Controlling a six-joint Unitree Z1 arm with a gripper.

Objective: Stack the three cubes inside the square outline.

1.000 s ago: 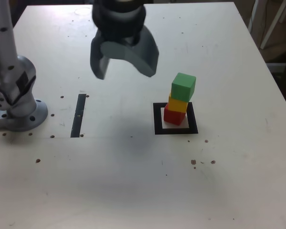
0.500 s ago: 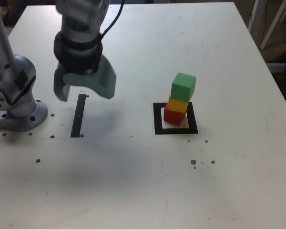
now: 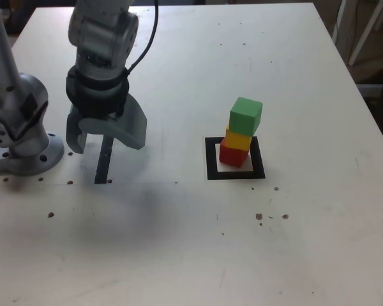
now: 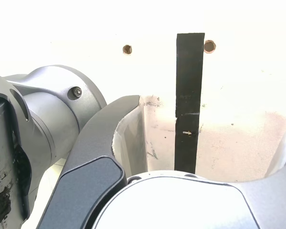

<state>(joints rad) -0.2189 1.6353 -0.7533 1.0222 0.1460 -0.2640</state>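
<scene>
- Moved since a second ago: tool, swung from high near the stack across to the exterior view's left and lowered over the black strip; stack itself unchanged.
- White desk: fills nearly the whole exterior view, speckled with small dark holes and marks, a soft shadow under the arm.
- Grey arm: base bolted at the exterior view's left edge, upper links reaching in from the top, black cable trailing along the wrist.
- Tool: released, jaws spread wide and pointing down, nothing between them; one grey finger on each side of the strip. Seen likewise in the wrist view, tool straddling the strip, pale inner faces bare, arm base beside it.
- Square outline: thin black frame with white inside, lying right of centre in the exterior view, well apart from the tool.
- Three cubes, stacked in one column inside that outline: red cube at the bottom on the white interior, yellow cube resting on it, green cube on top, turned a little and leaning slightly toward the exterior view's right.
- Black strip: straight, narrow, lying on the desk between the arm base and the outline.
- Two small round holes near the strip's far end in the wrist view.
</scene>
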